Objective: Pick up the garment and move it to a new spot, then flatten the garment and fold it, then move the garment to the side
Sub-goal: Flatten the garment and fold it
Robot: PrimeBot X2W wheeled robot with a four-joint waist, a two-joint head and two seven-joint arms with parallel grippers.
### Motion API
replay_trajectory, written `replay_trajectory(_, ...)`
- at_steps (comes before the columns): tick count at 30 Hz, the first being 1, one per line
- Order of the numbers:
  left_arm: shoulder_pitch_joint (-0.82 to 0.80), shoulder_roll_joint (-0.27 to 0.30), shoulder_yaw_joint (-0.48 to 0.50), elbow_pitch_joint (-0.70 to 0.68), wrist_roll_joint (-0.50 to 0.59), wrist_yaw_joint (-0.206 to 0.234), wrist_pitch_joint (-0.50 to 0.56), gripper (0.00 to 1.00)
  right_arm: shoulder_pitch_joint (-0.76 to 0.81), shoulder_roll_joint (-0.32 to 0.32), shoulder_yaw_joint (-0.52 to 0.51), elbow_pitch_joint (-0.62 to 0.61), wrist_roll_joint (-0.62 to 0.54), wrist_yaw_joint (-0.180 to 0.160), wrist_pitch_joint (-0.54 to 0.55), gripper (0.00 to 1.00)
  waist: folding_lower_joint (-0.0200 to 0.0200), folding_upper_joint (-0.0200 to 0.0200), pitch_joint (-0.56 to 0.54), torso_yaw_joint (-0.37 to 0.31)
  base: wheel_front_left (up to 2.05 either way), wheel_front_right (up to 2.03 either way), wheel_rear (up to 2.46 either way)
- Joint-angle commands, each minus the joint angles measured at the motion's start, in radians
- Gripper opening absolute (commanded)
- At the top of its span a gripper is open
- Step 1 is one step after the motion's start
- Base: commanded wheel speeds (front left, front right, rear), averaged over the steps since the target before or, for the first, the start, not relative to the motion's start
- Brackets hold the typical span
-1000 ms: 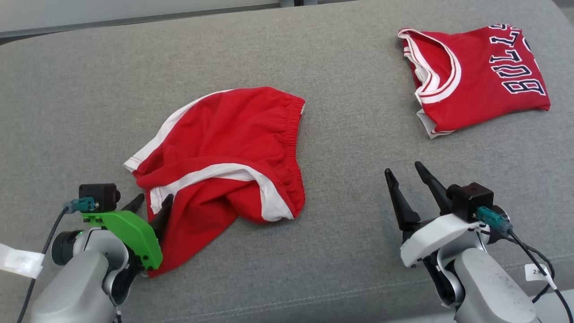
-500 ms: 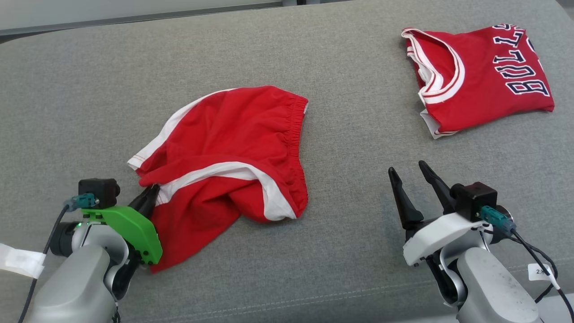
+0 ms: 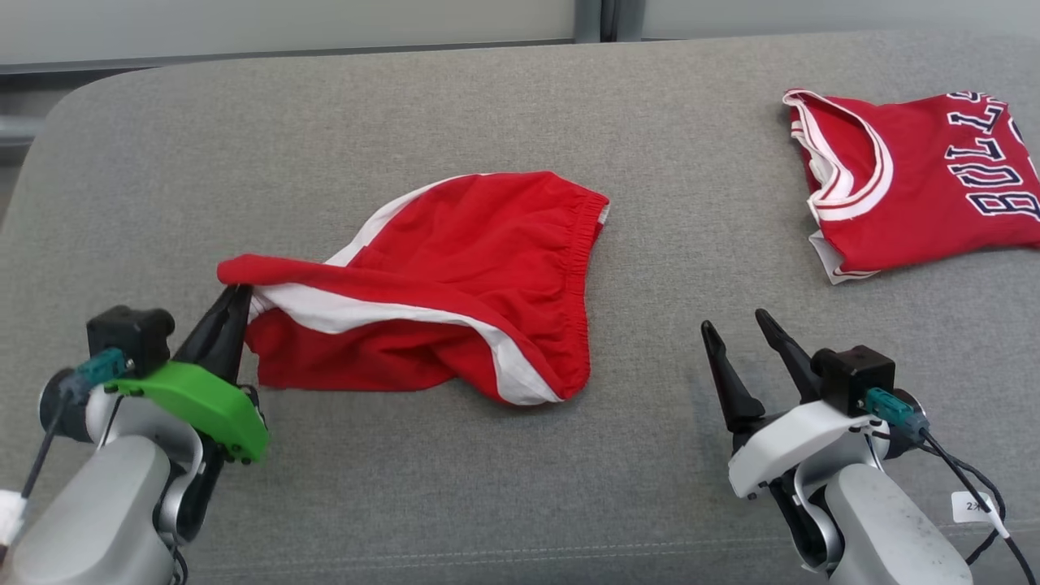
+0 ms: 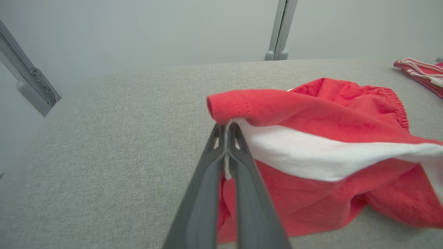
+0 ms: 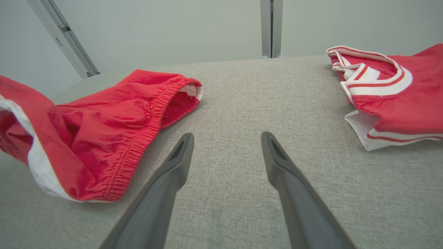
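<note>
The garment, red shorts (image 3: 455,268) with white trim, lies crumpled in the middle of the grey cushioned surface (image 3: 520,122). My left gripper (image 3: 237,292) is shut on its left hem corner, which is lifted and pulled leftward off the surface. The left wrist view has the two fingers pressed together on the white-trimmed edge of the shorts (image 4: 311,138), my left gripper (image 4: 226,128) pinching just under the red fold. My right gripper (image 3: 738,331) stands open to the right of the shorts, holding nothing; in the right wrist view this right gripper (image 5: 226,152) hovers over bare fabric beside the shorts (image 5: 104,128).
A folded red jersey (image 3: 918,179) with dark lettering lies at the far right, also the jersey (image 5: 391,93) in the right wrist view. The cushion's rounded left edge (image 3: 32,179) is close to my left arm. A pale wall and a metal post (image 5: 271,27) stand behind.
My left gripper closed on the shorts' left hem corner and has lifted and drawn it left, stretching the cloth. The head camera shifted. The right gripper stayed open in place.
</note>
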Motion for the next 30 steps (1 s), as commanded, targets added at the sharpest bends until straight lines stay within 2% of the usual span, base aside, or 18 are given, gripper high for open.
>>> replay_trajectory(1,0.036,0.013,0.001,-0.036,0.003,0.016,-0.004,0.0,0.018,0.0,-0.002,0.0,0.0,-0.001,-0.004,1.0,0.0,0.0,-0.015,0.019,0.0,0.0,0.0)
replay_trajectory(7,0.193,0.069,-0.006,-0.26,-0.004,0.111,0.019,0.0,0.027,0.004,-0.006,0.004,0.003,-0.001,-0.004,1.0,0.0,0.0,-0.031,0.049,0.0,0.0,0.0)
replay_trajectory(12,0.295,0.094,-0.01,-0.367,-0.033,0.159,0.046,0.0,0.027,0.003,-0.003,0.01,0.006,-0.001,-0.004,1.0,0.0,0.0,-0.038,0.075,0.0,0.0,0.0)
replay_trajectory(16,0.334,0.088,-0.016,-0.378,-0.05,0.166,0.055,0.0,0.024,-0.002,0.003,0.016,0.01,-0.001,-0.004,1.0,0.0,0.0,-0.045,0.09,0.0,0.0,0.0)
replay_trajectory(19,0.348,0.069,-0.03,-0.354,-0.067,0.155,0.064,0.0,0.021,-0.004,0.008,0.021,0.013,-0.001,-0.004,1.0,0.0,0.0,-0.048,0.095,0.0,0.0,0.0)
replay_trajectory(24,0.342,0.016,-0.044,-0.261,-0.107,0.111,0.068,0.0,0.012,-0.006,0.016,0.026,0.017,-0.001,-0.004,1.0,0.0,0.0,-0.052,0.098,0.0,0.0,0.0)
replay_trajectory(25,0.34,0.009,-0.05,-0.24,-0.108,0.106,0.073,0.1,0.011,-0.006,0.017,0.027,0.017,-0.001,-0.004,1.0,0.0,0.0,-0.053,0.097,0.0,0.0,0.0)
replay_trajectory(26,0.336,0.003,-0.053,-0.221,-0.109,0.099,0.069,0.4,0.009,-0.007,0.018,0.027,0.019,-0.001,-0.004,1.0,0.0,0.0,-0.053,0.096,0.0,0.0,0.0)
replay_trajectory(27,0.33,-0.003,-0.052,-0.203,-0.11,0.093,0.061,0.86,0.008,-0.008,0.019,0.027,0.02,-0.001,-0.004,1.0,0.0,0.0,-0.053,0.095,0.0,0.0,0.0)
replay_trajectory(28,0.327,-0.01,-0.05,-0.19,-0.114,0.088,0.056,1.0,0.009,-0.01,0.018,0.027,0.021,-0.001,-0.004,1.0,0.0,0.0,-0.054,0.095,0.0,0.0,0.0)
replay_trajectory(30,0.321,-0.009,-0.047,-0.171,-0.11,0.083,0.044,1.0,0.01,-0.01,0.016,0.028,0.021,-0.001,-0.004,1.0,0.0,0.0,-0.054,0.095,0.0,0.0,0.0)
